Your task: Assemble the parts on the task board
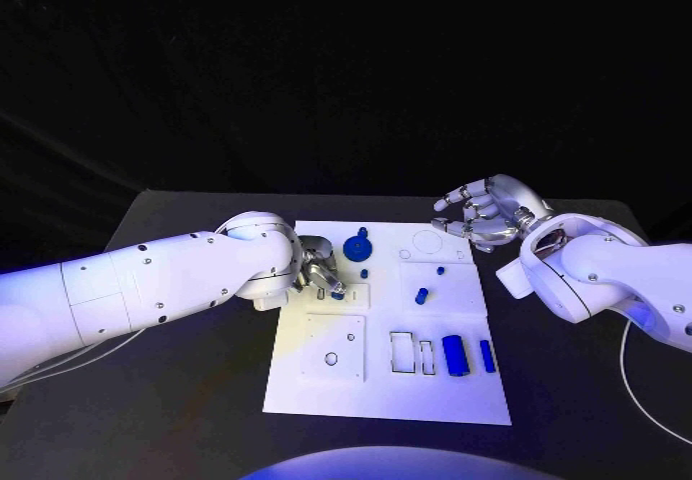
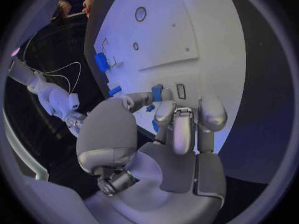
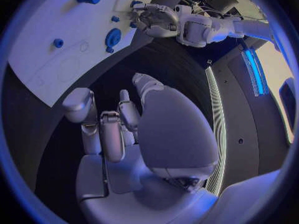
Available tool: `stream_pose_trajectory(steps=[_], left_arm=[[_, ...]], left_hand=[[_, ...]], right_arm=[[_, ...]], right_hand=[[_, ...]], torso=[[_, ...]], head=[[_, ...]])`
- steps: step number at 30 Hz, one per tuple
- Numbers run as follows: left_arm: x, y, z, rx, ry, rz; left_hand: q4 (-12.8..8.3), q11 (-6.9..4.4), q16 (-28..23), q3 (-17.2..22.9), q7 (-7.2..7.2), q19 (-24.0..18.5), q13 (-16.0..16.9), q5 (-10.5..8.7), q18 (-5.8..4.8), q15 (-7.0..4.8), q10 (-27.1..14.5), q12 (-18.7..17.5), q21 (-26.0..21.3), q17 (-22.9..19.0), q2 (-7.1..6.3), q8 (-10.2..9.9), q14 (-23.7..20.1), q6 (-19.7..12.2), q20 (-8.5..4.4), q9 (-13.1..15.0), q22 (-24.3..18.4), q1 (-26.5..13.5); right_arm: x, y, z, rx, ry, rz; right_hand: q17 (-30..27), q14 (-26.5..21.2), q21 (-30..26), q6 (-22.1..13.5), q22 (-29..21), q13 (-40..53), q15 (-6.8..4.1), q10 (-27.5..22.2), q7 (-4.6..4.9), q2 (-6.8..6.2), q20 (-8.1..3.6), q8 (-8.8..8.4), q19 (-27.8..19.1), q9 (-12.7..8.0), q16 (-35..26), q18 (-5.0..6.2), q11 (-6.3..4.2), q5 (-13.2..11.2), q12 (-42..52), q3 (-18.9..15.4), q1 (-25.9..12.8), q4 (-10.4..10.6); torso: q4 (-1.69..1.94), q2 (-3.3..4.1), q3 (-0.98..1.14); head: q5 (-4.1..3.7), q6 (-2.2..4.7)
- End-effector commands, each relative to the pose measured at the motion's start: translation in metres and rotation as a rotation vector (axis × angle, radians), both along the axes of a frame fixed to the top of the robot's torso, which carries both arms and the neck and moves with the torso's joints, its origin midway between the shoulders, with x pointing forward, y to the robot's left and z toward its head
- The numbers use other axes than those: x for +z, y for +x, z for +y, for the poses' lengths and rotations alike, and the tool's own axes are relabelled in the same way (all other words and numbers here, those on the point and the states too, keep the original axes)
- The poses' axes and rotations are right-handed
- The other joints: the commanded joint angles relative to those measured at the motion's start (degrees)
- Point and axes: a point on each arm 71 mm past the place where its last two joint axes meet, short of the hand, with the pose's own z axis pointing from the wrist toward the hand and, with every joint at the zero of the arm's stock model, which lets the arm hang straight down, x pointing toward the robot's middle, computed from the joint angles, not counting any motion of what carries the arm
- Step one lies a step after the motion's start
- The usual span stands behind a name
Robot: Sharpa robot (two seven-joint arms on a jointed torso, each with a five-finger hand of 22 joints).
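Left hand [image 1: 316, 270] low over task board [image 1: 375, 400], pinching small blue part [image 2: 157, 92] between fingertips beside a slot, apparently to seat it; right hand [image 1: 488, 212] off the far right corner, fingers loosely curled and apart, holding nothing, likely waiting.

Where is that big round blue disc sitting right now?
In the head view the round blue disc sits near the task board's far edge, towards its left side, just beyond the left hand, with a small blue peg just nearer the robot.
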Motion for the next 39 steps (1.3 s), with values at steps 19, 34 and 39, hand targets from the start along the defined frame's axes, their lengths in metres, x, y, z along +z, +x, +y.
stream_pose_trajectory(steps=[19,34,39], left_arm=[[-0.0049,-0.0024,-0.0069,-0.029,0.01,0.036],[-0.0063,-0.0022,-0.0058,-0.029,0.024,0.047],[-0.0064,-0.0019,-0.0055,-0.027,0.026,0.047]], left_hand=[[-4.13,-0.31,0.33,2.29,-1.51,0.32,0.1,-0.95,-1.15,-0.65,0.2,0.24,0.08,6.84,0.54,-0.3,3.87,1.3,-0.41,0.39,0.02,-2.02],[-1.28,-0.37,0.33,-3.76,-1.61,0.49,0.4,-1.31,-1.21,-0.72,0.15,0.44,-0.01,6.85,0.69,-0.96,3.87,2.1,-0.5,0.53,0.16,-3.55],[0.06,-0.41,0.33,-6.32,-1.66,0.57,0.76,-1.38,-1.22,-0.74,0.31,0.67,-0.02,6.85,0.85,-1.08,3.87,2.54,-0.53,0.64,0.24,-3.95]], right_arm=[[0.0004,-0.0009,0.0016,0.016,-0.006,-0.012],[0.0003,-0.001,0.0009,0.016,-0.006,-0.011],[0.0003,-0.0009,0.0009,0.016,-0.006,-0.012]], right_hand=[[6.44,3.94,-0.56,-0.11,-0.22,-0.13,-0.29,-0.25,-0.14,-0.12,-0.1,0.24,-0.43,0.1,-0.3,0.33,0.02,0.12,-0.26,0.42,-1.05,0.04],[6.24,3.9,-0.83,-0.2,-0.39,-0.31,-0.3,-0.31,-0.15,-0.19,-0.12,0.32,-0.47,0.12,-0.42,0.36,0.02,0.09,-0.39,0.41,-1.56,0.08],[6.15,3.88,-1.06,-0.23,-0.55,-0.36,-0.3,-0.33,-0.16,-0.2,-0.12,0.34,-0.55,0.12,-0.46,0.41,0.02,0.09,-0.42,0.41,-1.71,0.09]], torso=[[0.0,0.0,-0.02],[0.03,-0.01,-0.02],[0.0,-0.03,-0.02]], head=[[-0.12,-0.35],[-0.14,-0.46],[-0.13,-0.45]])
